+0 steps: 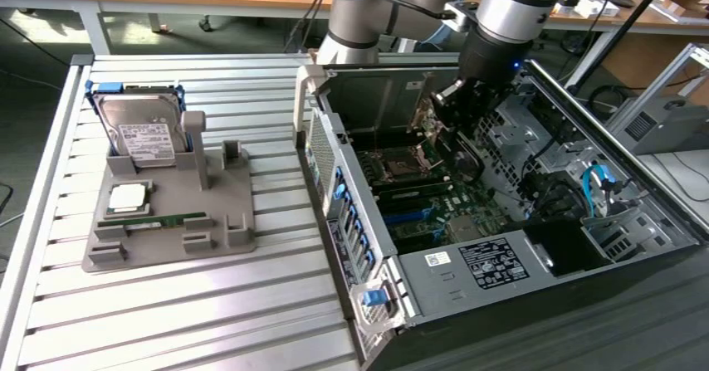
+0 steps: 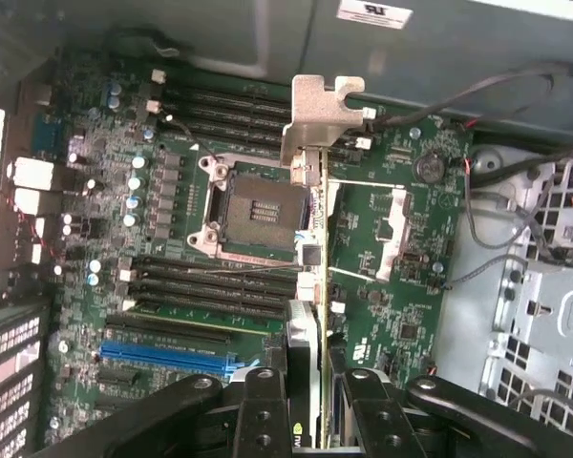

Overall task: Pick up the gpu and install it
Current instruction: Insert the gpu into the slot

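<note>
Pickup's done, end effector (image 2: 313, 401) clamped on the gpu (image 2: 310, 286), holding it edge-on above the motherboard (image 2: 172, 219) in the open case (image 1: 332, 163), upper middle of the exterior view, not seated in a slot yet.

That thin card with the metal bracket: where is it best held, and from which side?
By its flat faces, at the end away from the bracket, coming over its long edge. The gpu is thin and flat, so the gripper pinching its faces, as now over the motherboard, should hold steady and leave the bracket free.
</note>
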Controlling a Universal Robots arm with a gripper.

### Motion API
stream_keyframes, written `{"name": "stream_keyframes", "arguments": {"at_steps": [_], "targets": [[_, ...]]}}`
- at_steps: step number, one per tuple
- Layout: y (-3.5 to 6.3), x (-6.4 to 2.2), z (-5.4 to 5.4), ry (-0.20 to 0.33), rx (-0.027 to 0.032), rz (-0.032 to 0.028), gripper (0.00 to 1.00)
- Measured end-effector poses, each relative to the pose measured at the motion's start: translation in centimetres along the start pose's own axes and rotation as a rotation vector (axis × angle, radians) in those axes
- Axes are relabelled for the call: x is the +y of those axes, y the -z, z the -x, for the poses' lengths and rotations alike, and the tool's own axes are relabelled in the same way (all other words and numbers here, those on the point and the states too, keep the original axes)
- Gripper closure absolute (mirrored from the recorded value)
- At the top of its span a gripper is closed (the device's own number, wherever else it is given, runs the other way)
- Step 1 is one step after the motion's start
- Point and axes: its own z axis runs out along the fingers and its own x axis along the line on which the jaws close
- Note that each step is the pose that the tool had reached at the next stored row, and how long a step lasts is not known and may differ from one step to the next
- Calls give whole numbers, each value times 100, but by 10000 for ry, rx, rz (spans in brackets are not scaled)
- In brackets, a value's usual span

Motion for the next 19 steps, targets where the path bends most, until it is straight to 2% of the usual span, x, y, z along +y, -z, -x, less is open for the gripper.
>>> {"name": "stream_keyframes", "arguments": {"at_steps": [4,19], "targets": [[0,0,0,743,-3,35,73],[0,0,0,2344,-7,102,73]]}}
